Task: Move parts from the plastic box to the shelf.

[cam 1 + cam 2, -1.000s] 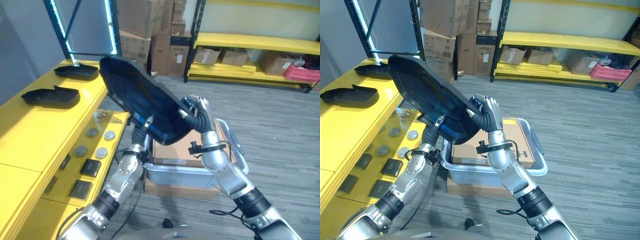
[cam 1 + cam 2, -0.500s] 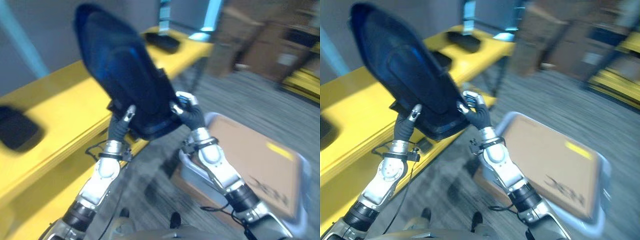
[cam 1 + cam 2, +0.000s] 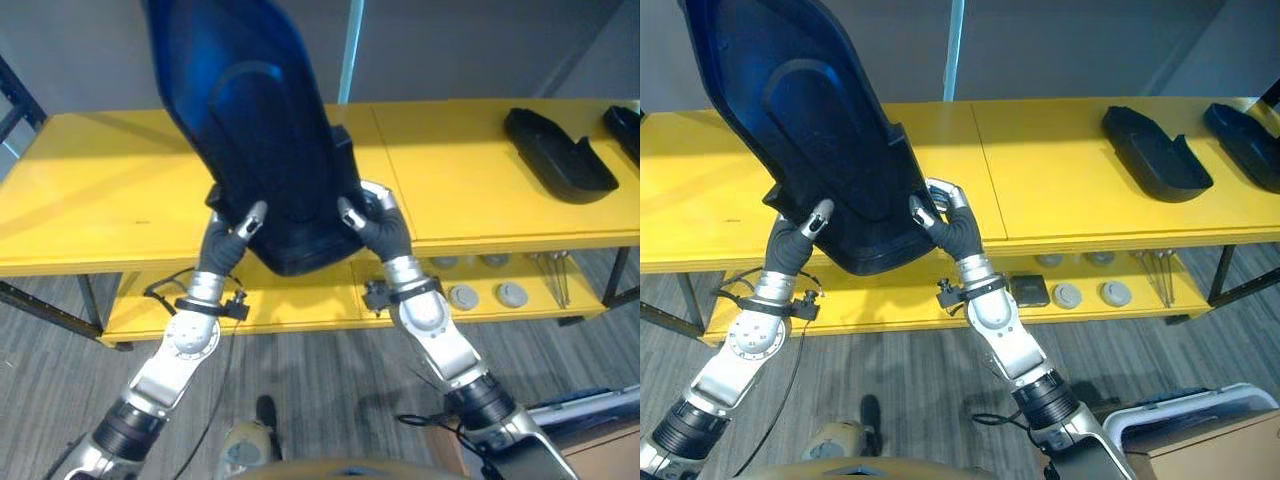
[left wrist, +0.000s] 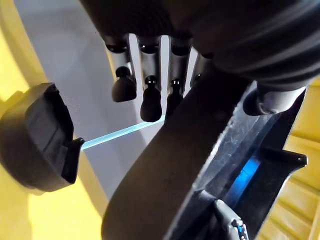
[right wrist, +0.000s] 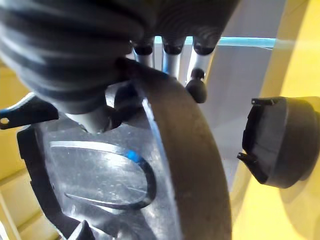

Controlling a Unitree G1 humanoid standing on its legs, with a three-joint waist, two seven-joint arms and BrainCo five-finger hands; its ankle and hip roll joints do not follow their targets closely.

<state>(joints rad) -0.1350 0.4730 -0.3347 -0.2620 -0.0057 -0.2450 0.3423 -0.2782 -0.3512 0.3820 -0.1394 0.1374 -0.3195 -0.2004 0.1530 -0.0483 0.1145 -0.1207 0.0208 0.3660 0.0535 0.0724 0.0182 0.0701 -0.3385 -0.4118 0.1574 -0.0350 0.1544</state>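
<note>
Yellow shelf (image 3: 470,170) spanning the head views from 9 to 3 o'clock, top deck bare at the middle and left. Lower deck beneath carrying small round discs (image 3: 1067,295) and a dark flat block (image 3: 1028,290) at about 4 o'clock.

Large black moulded part (image 3: 255,130) held up in front of the shelf, between camera and deck, not resting on it. Long axis running from 11 o'clock at the far upper end down to 6 o'clock at the narrow lower end, hollow side toward the camera. Lower end level with the front lip of the top deck; placing calls, by judgement, for a forward carry and a tilt of the far end down toward 12 o'clock.

Two similar black parts (image 3: 558,155) lying on the top deck at 2 o'clock, well apart from the held one. Open deck directly behind the held part judged the nearer landing place.

Left hand (image 3: 232,232) clamped on the lower left edge at 7 o'clock, thumb on the hollow face, fingers (image 4: 150,102) wrapped behind the rim. Right hand (image 3: 375,222) clamped on the lower right edge at 5 o'clock, thumb inside, fingers (image 5: 196,89) over the back. Both hands equally near, load shared at the narrow end only; top-heavy, tipping risk judged real.
</note>
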